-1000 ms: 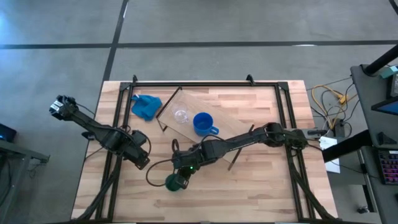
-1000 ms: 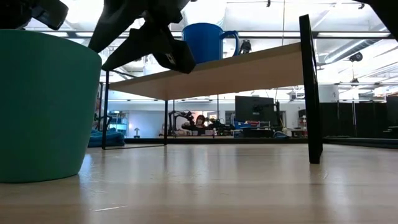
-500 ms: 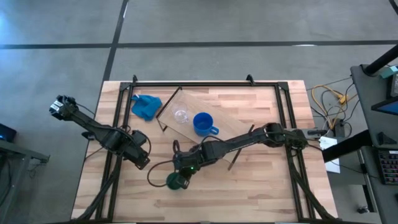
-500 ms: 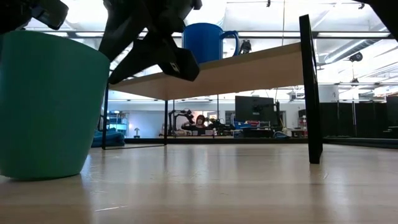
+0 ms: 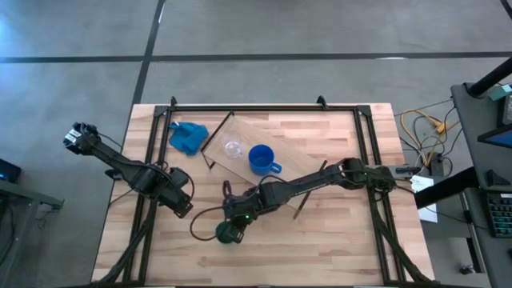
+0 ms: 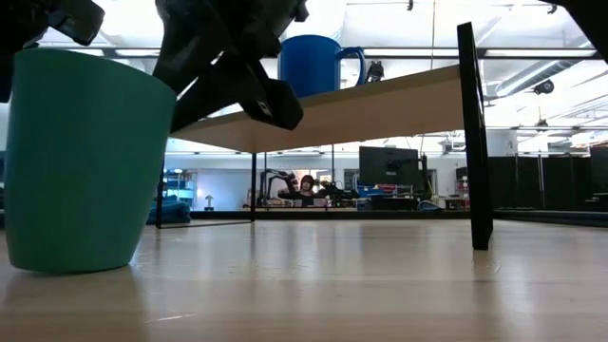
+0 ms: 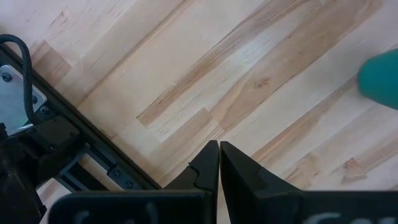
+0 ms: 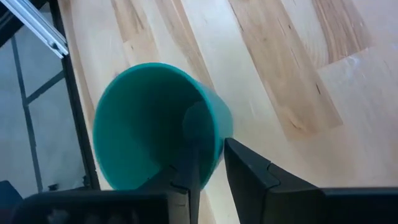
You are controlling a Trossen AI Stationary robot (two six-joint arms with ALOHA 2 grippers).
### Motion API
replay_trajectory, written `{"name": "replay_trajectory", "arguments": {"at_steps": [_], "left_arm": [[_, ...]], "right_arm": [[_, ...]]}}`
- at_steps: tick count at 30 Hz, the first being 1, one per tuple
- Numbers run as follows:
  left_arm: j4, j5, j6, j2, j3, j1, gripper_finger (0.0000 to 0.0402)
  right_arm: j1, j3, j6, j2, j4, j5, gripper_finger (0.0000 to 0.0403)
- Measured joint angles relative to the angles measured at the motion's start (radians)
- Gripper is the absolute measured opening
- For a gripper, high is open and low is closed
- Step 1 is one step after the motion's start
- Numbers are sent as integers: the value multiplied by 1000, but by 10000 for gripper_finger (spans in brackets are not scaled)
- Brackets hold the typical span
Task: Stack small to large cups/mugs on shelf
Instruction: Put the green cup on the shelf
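Observation:
The dark green cup (image 5: pixel 228 233) is near the table's front, left of centre, and shows large in the low view (image 6: pixel 85 161). My right gripper (image 8: pixel 211 165) is shut on its rim. The shelf (image 5: pixel 264 152) stands slantwise on its dark rod frames at the table's far middle. The blue mug (image 5: pixel 260 158) and the clear glass cup (image 5: pixel 233 149) stand on the plank. My left gripper (image 7: pixel 219 163) is shut and empty, over the table left of the green cup. My right gripper holds the green cup by its rim wall (image 8: pixel 219 140), one finger (image 8: pixel 186 171) inside the cup and one (image 8: pixel 249 171) outside. The fingers come slanting down from the table's far right. The cup stands mouth up, slightly tilted; I cannot tell whether its base (image 6: pixel 71 266) touches the table.
A blue cloth (image 5: pixel 188 136) lies at the far left beside the shelf. Dark frame rails (image 5: pixel 152 160) run along the table's left, right and far sides. Bare tabletop (image 5: pixel 320 240) lies toward the front right.
My right gripper has moved the green cup a little toward the table's right and far side; in the low view the cup shows smaller and farther right than before. The cup stays mouth up.

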Motion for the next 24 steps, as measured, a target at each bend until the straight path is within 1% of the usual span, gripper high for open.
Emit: {"name": "replay_trajectory", "arguments": {"at_steps": [8,13,16,19,24], "left_arm": [[0,0,0,0,0,0,0],[0,0,6,0,0,0,0],[0,0,6,0,0,0,0],[0,0,7,0,0,0,0],[-1,0,8,0,0,-1,0]], "right_arm": [[0,-26,-9,0,4,0,58],[0,-26,-32,0,3,-12,20],[0,-1,-58,0,-34,-50,11],[0,41,-100,-7,-123,-53,10],[3,161,-163,-34,-311,-53,10]]}}
